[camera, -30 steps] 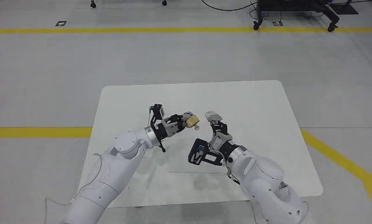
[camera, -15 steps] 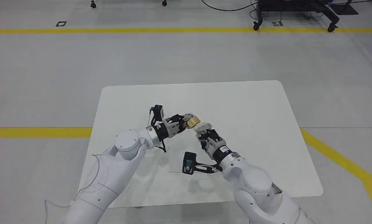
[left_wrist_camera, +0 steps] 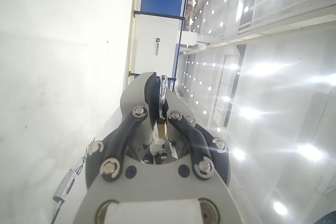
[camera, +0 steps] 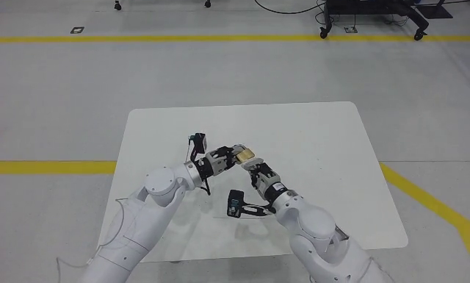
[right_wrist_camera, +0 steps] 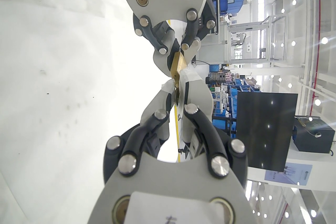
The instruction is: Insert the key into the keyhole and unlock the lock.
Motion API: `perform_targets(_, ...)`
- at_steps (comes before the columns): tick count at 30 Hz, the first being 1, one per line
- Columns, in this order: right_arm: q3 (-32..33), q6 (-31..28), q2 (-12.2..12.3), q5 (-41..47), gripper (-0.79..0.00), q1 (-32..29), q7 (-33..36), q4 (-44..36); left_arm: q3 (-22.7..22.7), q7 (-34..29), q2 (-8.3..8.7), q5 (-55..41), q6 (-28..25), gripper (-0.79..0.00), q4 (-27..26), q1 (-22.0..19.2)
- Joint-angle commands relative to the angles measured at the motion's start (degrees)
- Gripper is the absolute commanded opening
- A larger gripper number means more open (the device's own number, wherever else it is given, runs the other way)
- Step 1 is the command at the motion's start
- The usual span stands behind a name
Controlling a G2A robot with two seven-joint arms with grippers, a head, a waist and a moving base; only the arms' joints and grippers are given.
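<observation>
A brass padlock (camera: pixel 244 152) is held above the middle of the white table (camera: pixel 316 129), with my left gripper (camera: pixel 236 154) shut on it. In the left wrist view its silver shackle (left_wrist_camera: pixel 162 89) pokes out between the fingers, with the brass body (left_wrist_camera: pixel 161 130) deeper inside. My right gripper (camera: pixel 255 165) meets it tip to tip from the near side, shut on a small brass key (right_wrist_camera: pixel 177 93). The key's end touches the padlock (right_wrist_camera: pixel 178 64). How far the key sits in the keyhole is hidden.
Both arms cross the table's near half. The table's far and right parts (camera: pixel 323 158) lie bare. Yellow floor lines (camera: pixel 220 38) and wheeled frames (camera: pixel 367 11) are well beyond the far edge.
The right gripper went from wide open beside the lock to shut, with its tip against the lock. The left arm held almost still.
</observation>
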Motion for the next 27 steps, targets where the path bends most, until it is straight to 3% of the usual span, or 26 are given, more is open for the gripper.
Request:
perform_targets(1,0.4,0.4,-0.1,1.3,-0.785,-0.2,0.0,0.1,-0.2,0.0,0.03,0.2,-0.2,-0.785,-0.3,0.3)
perform_targets(16,6.5,1.2,-0.7,16.8,-0.785,-2.1,-4.9,1.6,-1.5,-0.7,0.25,3.3,-6.6,-0.785,-2.2,2.5)
perform_targets(27,9.8,1.1,-0.4,18.7,-0.785,-4.4,-6.8,0.2,-2.0,-1.1,0.23,4.6,-8.0,-0.785,-2.1,2.8)
